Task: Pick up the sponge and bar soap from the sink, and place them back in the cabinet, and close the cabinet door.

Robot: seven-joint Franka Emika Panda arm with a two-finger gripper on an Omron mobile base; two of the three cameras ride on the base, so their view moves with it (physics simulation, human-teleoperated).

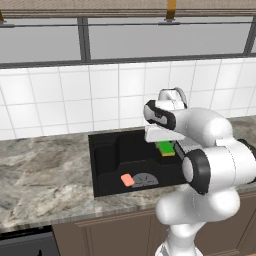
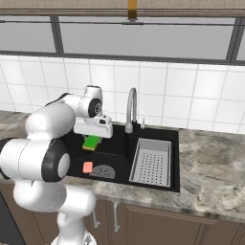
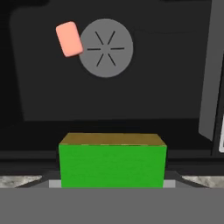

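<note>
Glossy white rounded arm (image 1: 210,165), black joint bands, bulbous segments

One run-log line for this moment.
gripper: shut on sponge, above sink | bar soap: on sink floor beside drain | cabinet: below counter

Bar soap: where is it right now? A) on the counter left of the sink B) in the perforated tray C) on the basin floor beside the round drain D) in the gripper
C: the bar soap lies on the black floor of the sink, at the edge of the drain.
</note>
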